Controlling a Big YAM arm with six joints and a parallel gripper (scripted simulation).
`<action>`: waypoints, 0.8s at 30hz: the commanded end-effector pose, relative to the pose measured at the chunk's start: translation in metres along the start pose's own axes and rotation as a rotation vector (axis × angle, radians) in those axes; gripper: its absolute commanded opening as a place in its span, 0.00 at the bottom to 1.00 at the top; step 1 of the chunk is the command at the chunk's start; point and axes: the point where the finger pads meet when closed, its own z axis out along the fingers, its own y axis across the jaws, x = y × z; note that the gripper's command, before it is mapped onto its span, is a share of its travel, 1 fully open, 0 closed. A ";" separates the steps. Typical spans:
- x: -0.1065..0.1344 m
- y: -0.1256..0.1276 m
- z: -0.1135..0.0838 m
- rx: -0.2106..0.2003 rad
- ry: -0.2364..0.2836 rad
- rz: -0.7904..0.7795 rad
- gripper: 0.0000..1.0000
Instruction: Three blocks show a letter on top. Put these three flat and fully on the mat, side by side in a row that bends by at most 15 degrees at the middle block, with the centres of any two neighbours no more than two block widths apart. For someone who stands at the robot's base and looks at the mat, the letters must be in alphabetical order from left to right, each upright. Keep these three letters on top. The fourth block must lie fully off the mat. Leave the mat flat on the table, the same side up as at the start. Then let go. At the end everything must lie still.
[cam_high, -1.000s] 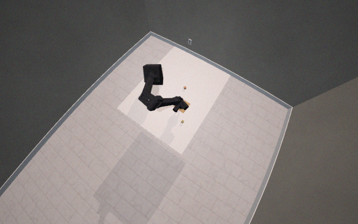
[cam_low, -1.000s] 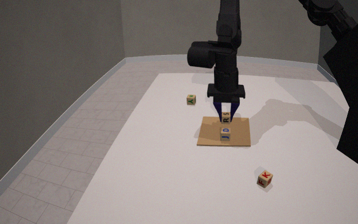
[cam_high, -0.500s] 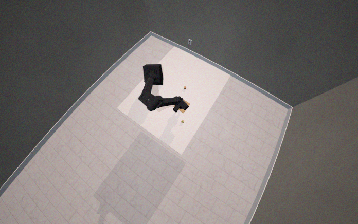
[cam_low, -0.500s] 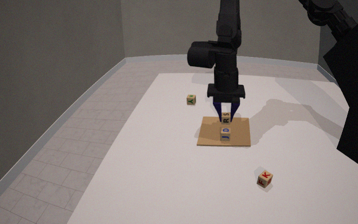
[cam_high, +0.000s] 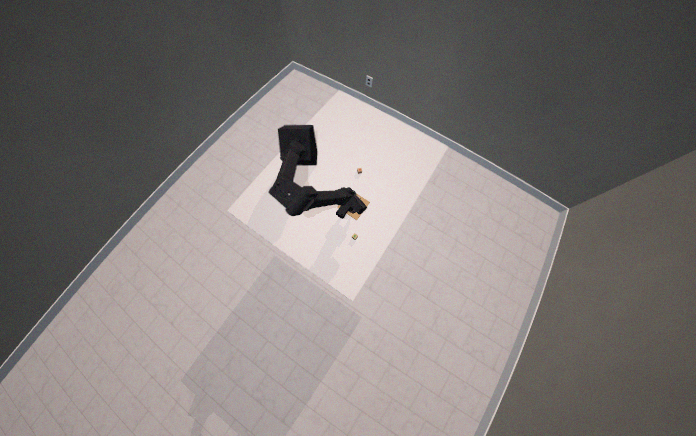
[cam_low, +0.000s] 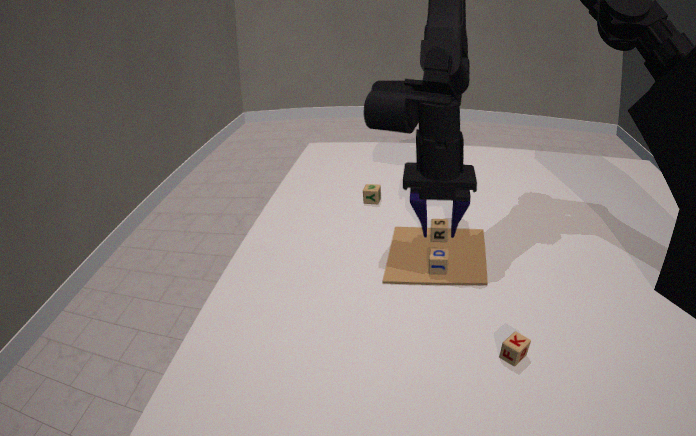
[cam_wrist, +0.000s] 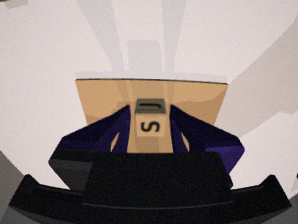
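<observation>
4 blocks (cam_low: 439, 230), 1 mat (cam_low: 467, 256), 1 arm (cam_low: 436, 102).
</observation>
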 end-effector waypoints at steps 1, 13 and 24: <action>-0.001 -0.003 0.006 0.009 -0.002 -0.008 0.40; -0.001 -0.003 0.006 0.009 -0.002 -0.007 0.91; 0.002 -0.005 0.003 0.013 0.003 -0.013 0.91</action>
